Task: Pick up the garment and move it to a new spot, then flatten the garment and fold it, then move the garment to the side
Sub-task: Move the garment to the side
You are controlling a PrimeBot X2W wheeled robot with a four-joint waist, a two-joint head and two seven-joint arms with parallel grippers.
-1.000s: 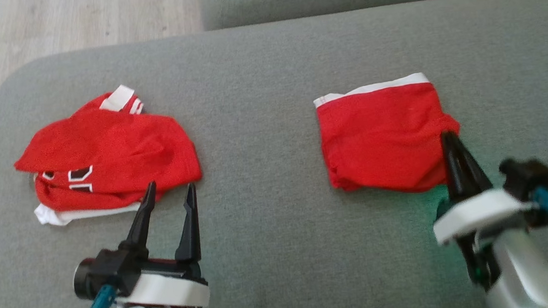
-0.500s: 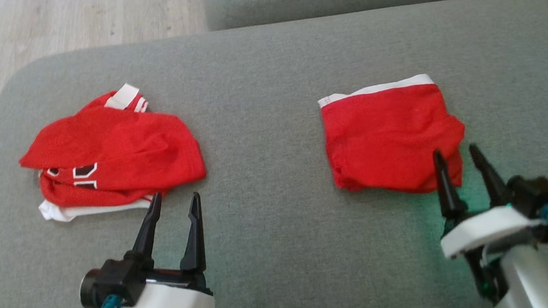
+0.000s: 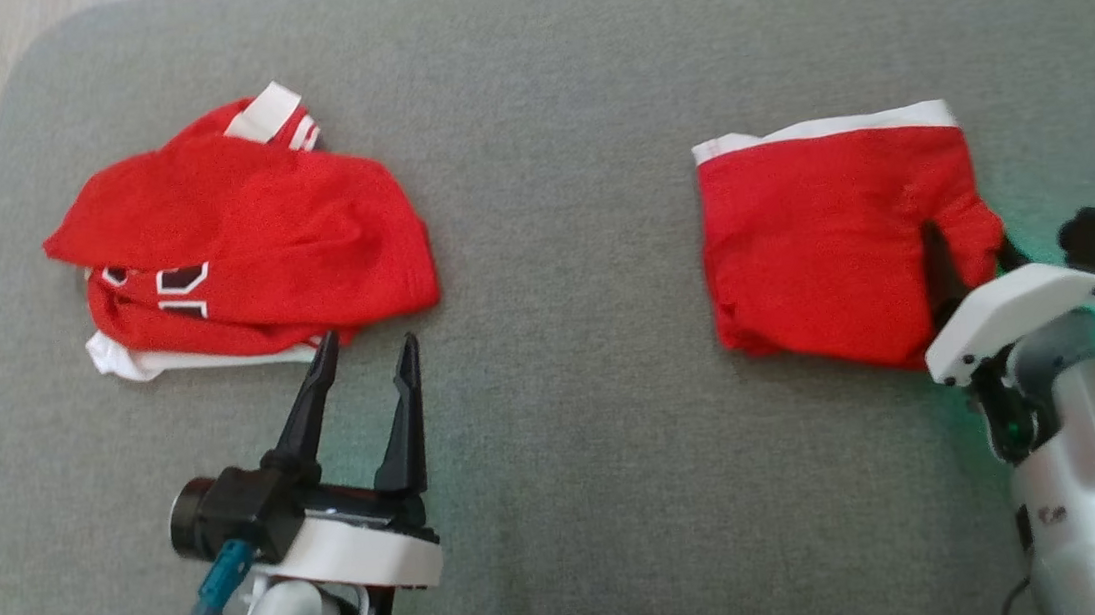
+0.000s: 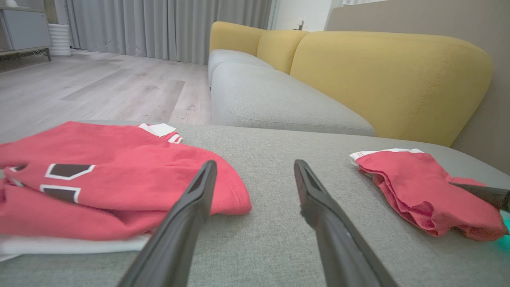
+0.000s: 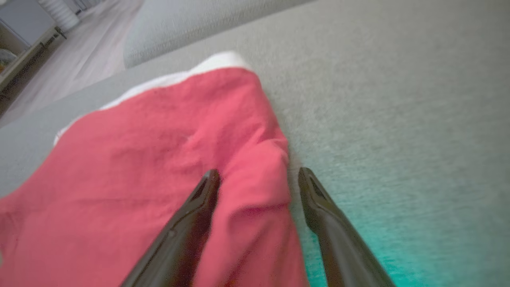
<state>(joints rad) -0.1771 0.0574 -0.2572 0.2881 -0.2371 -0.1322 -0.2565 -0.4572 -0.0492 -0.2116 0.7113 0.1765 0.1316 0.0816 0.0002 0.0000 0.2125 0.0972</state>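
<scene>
Right fingers (image 5: 184, 231) newly apart astride folded red garment (image 3: 821, 231); jersey numerals (image 3: 181, 280) unreadable

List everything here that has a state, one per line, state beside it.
folded red garment: folded, lying flat on the grey cushion, not gripped
red jersey: bunched in a loose heap, not held
left gripper: open, empty, just short of the red jersey
right gripper: open, fingers either side of the folded red garment's right edge
</scene>
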